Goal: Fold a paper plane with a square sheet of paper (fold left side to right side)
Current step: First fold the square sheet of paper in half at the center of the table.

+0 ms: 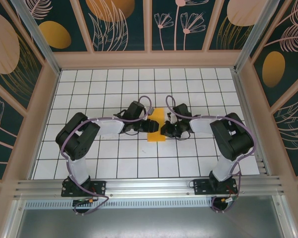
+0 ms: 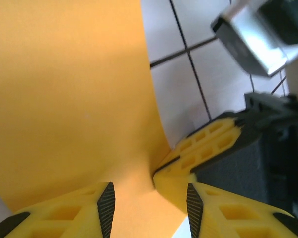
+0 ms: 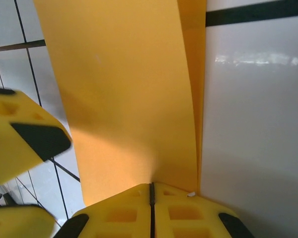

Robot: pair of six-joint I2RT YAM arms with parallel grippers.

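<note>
Right wrist camera: right fingers (image 3: 124, 213) pinch the orange paper (image 3: 129, 89) edge. Left wrist camera: left fingers (image 2: 107, 208) gape open over it.

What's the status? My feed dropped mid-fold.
Right gripper shut on orange sheet, folded over. Left gripper open over it. Grippers crowded close; nothing else in the way.

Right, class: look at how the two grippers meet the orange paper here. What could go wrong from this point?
1. The right gripper is shut on the orange sheet, whose two layers look unaligned along one edge, so a crease could set crooked.
2. The left gripper is open around bowed paper, so closing it may add a stray wrinkle.
3. The two grippers' fingers sit close together and might collide.
</note>
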